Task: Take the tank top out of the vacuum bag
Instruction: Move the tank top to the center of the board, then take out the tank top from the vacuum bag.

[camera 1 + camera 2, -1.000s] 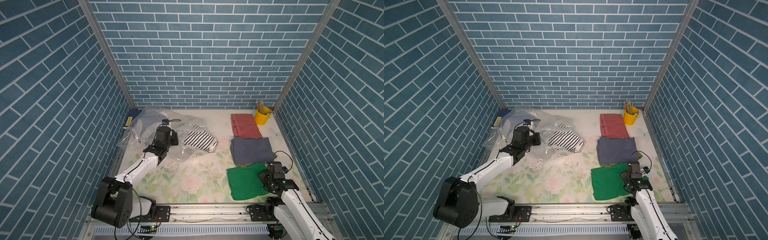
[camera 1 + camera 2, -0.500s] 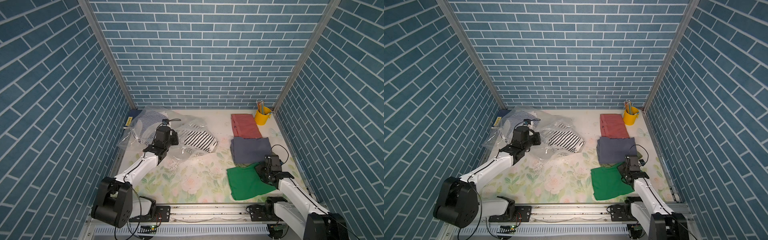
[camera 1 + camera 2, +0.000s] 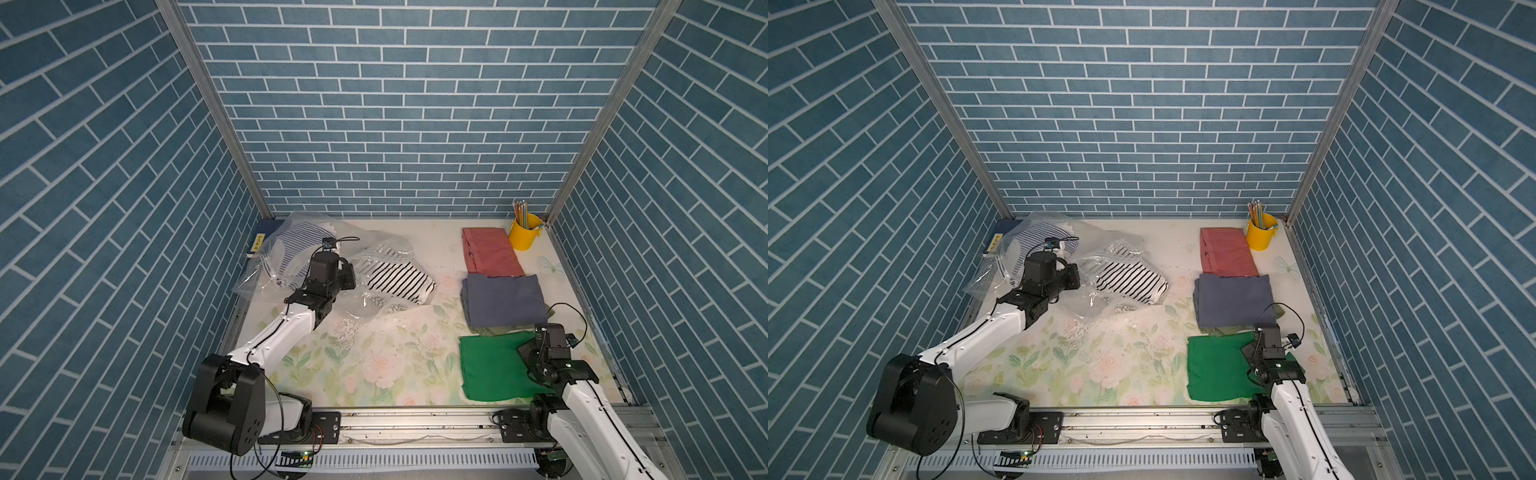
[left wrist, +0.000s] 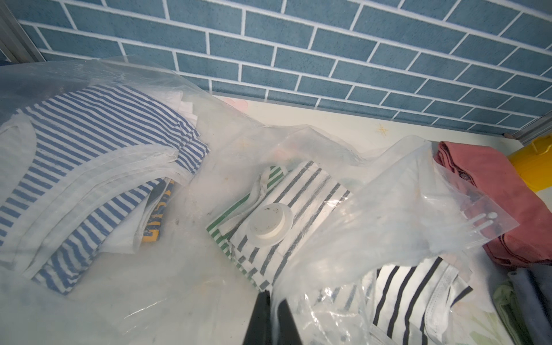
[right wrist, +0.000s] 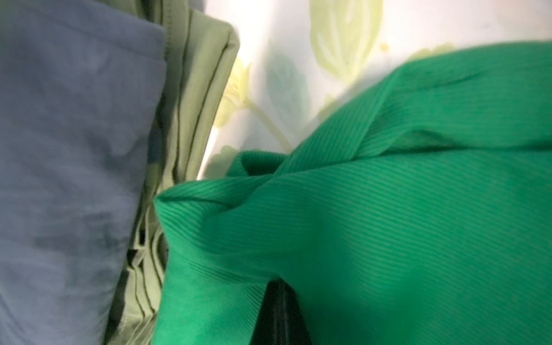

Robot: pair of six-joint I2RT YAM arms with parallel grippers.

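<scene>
My right end effector point(image 5: 282, 298) is clenched on a corner of the green tank top point(image 3: 490, 370). It lies on the desk point(image 3: 374, 365), well apart from the vacuum bag point(image 3: 374, 253), whose film my left end effector point(image 4: 270, 298) pinches. I'd set that corner down flat and unclench slowly. Folded near-square, it shows no clear long axis, and the gripped corner faces the grey stack point(image 3: 503, 299).

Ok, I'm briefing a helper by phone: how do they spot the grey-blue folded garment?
Three folded garments lie in a row along the right-hand brick wall. The grey-blue garment is the middle one, between the red garment behind and the green garment in front.
</scene>
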